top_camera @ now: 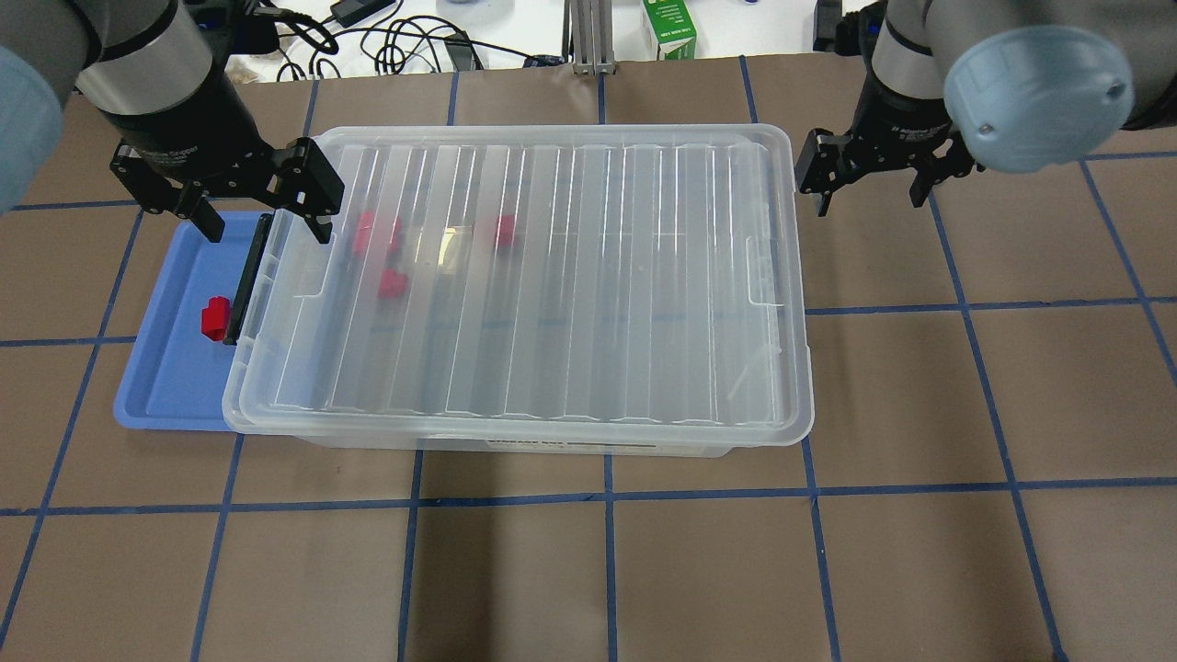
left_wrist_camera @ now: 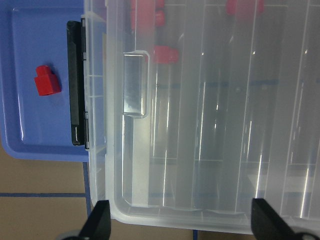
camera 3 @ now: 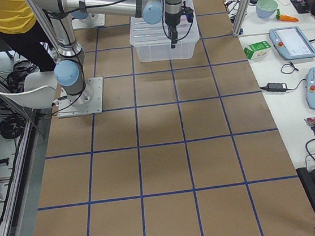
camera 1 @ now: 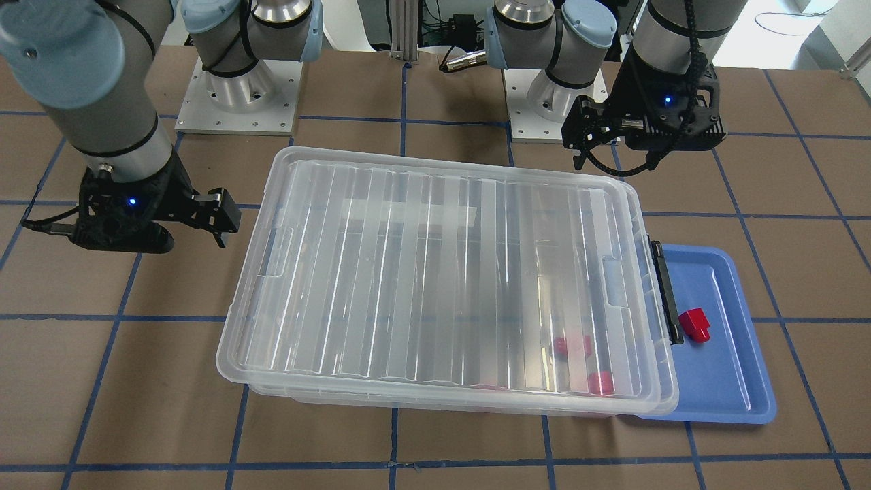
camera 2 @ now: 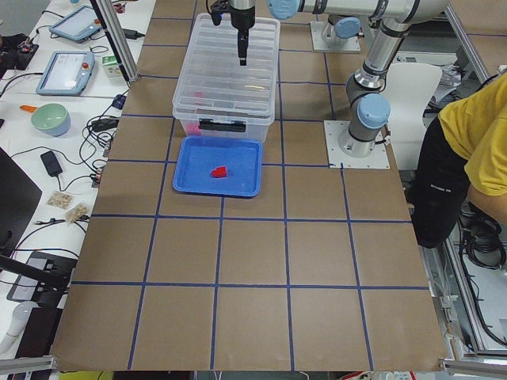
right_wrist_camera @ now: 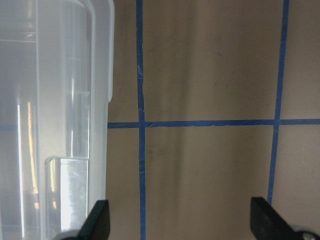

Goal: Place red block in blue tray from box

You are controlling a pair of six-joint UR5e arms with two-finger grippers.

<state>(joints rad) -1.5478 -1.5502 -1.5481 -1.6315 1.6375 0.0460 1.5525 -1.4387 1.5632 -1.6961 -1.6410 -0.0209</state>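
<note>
Block (top_camera: 214, 318) lies in tray (top_camera: 165, 386); box (top_camera: 552, 276) lidded. Left gripper (top_camera: 268, 228) and right gripper (top_camera: 870, 202) spread, empty. Likely done; next, retreat.

Four red blocks (top_camera: 215, 318), one blue tray (top_camera: 158, 372), one box (top_camera: 552, 276).
</note>
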